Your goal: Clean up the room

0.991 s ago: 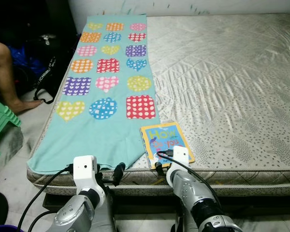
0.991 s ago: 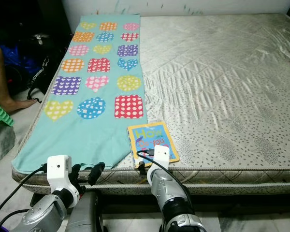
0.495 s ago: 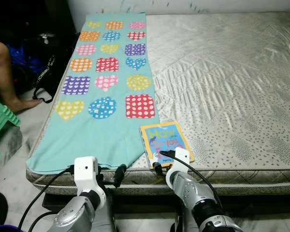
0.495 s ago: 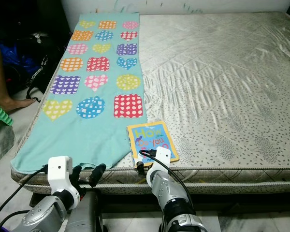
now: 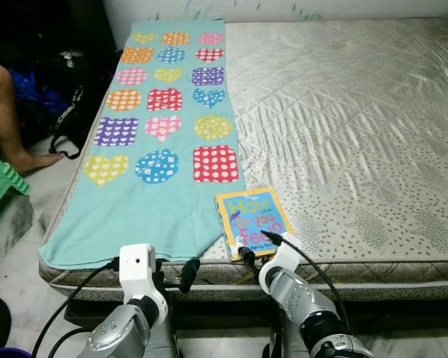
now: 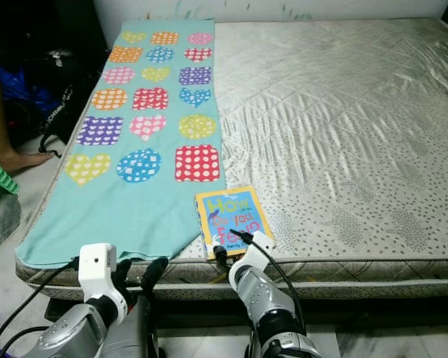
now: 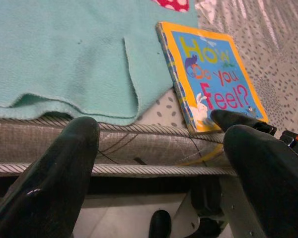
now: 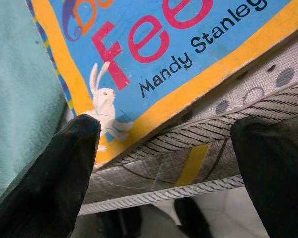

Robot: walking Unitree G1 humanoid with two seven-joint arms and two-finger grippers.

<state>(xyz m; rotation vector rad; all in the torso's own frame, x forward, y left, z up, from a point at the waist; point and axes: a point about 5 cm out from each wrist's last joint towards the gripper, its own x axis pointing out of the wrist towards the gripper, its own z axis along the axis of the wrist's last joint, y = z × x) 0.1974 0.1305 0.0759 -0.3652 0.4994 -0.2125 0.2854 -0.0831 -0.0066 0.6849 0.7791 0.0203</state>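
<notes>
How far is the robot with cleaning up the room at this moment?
Nothing looks tidied yet. The picture book lies flat at the mattress edge, beside the heart-patterned blanket spread along its left side. In hand: the right gripper is open just below the book's near edge, not gripping it. The left gripper is open and idle. Left: lifting the book away.

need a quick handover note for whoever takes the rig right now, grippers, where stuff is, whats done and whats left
Right gripper: open, at the mattress edge just below the book, one finger against its near corner, nothing held.
Left gripper: open, idle, low in front of the mattress edge near the blanket's corner.
Book lies flat at the near edge of the mattress, right beside the teal blanket with the coloured patches, which is spread along the left side.
Done: nothing picked up yet.
Left: grasp the book and put it away; blanket probably needs folding.
</notes>
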